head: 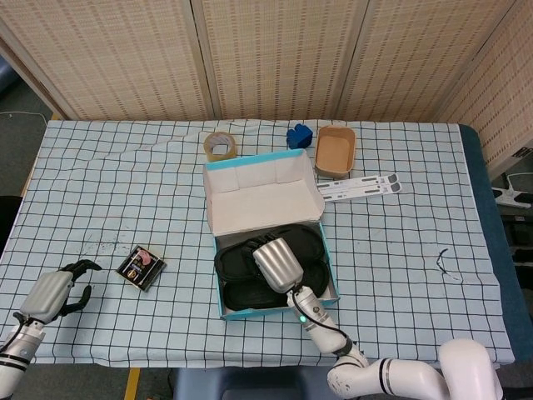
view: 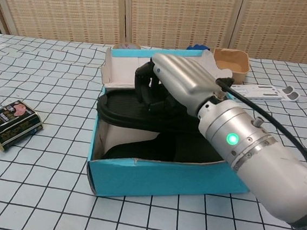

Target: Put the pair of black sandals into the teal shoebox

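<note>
Two black sandals [head: 241, 260] [view: 137, 116] lie in the teal shoebox [head: 250, 310] [view: 158, 178], one stacked on the other: the upper one rests tilted across the box's left rim, the lower one sits on the box floor. The right hand [head: 275, 263] [view: 181, 85] is over the upper sandal, its dark fingers [view: 145, 87] curled down against the strap; whether they actually grip it cannot be told. The box's lid stands open behind the sandals, white inside; no print is readable on it.

Left of the shoebox lies one small dark tin [head: 141, 267] [view: 10, 123] with a pink picture label, its writing too small to read. Far left of the box, at the table edge, the left hand [head: 54, 293] rests with fingers loosely curled, holding nothing.

Behind the box sit one tape roll [head: 219, 146], one blue object [head: 298, 135] and one tan bowl [head: 335, 152] [view: 231, 60]. To its right rear lie two white strips [head: 360, 187], markings illegible. One small dark squiggle [head: 444, 261] lies far right.
</note>
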